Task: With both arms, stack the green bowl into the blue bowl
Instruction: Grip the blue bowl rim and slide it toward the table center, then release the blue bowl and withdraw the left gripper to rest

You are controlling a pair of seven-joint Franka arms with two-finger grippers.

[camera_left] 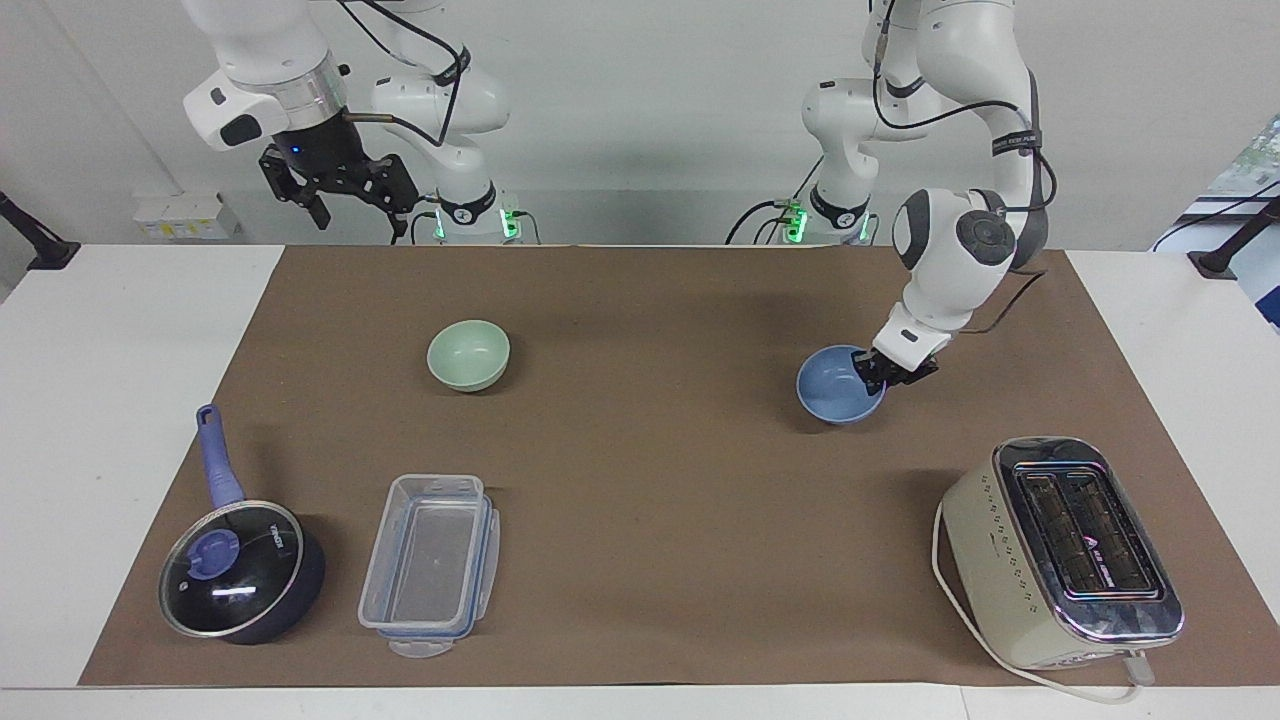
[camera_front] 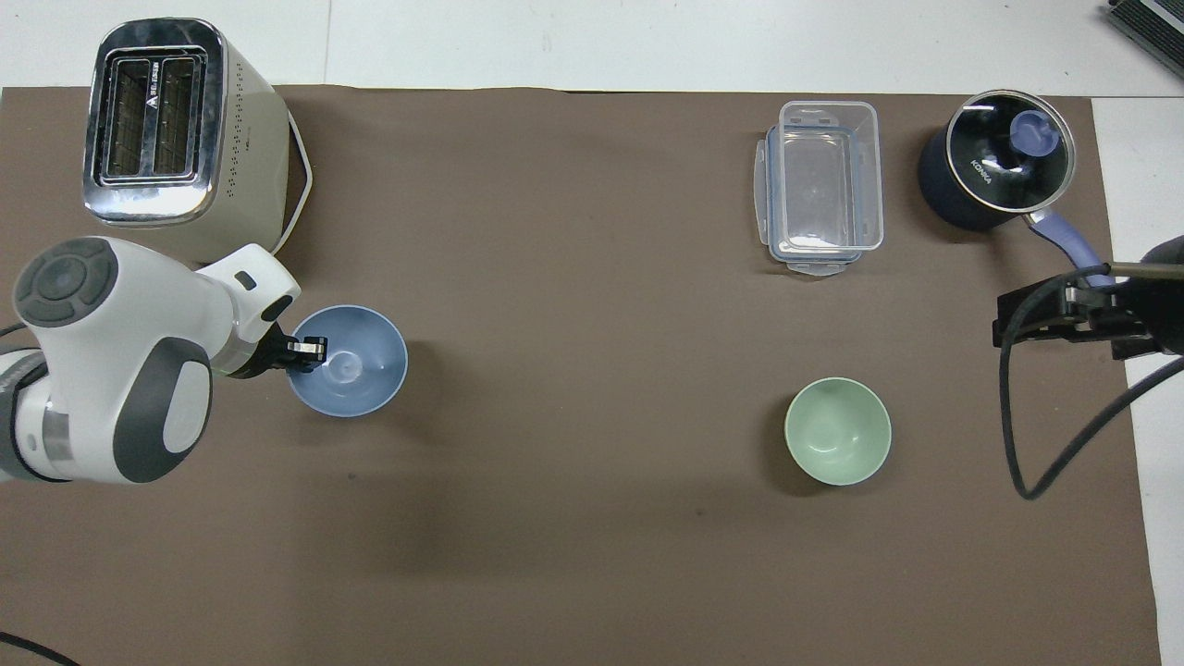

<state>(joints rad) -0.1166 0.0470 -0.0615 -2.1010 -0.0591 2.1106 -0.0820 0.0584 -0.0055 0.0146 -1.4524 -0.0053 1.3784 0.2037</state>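
Gripping the blue bowl (camera_left: pixel 838 397) by its rim, left gripper (camera_left: pixel 872 368) clamped; right gripper (camera_left: pixel 340 195) raised, waiting, jaws wide; green bowl (camera_left: pixel 468 354) on the mat.

The left gripper (camera_left: pixel 872 372) is clamped on the rim of the blue bowl (camera_left: pixel 838 397), which tilts. The green bowl (camera_left: pixel 468 354) sits on the brown mat (camera_left: pixel 650 480), well apart. The right gripper (camera_left: pixel 340 190) waits high, fingers spread.

White table (camera_left: pixel 120 420), brown mat (camera_left: pixel 650 520), green bowl (camera_left: pixel 468 354), toaster (camera_left: pixel 1065 550), saucepan (camera_left: pixel 240 570)
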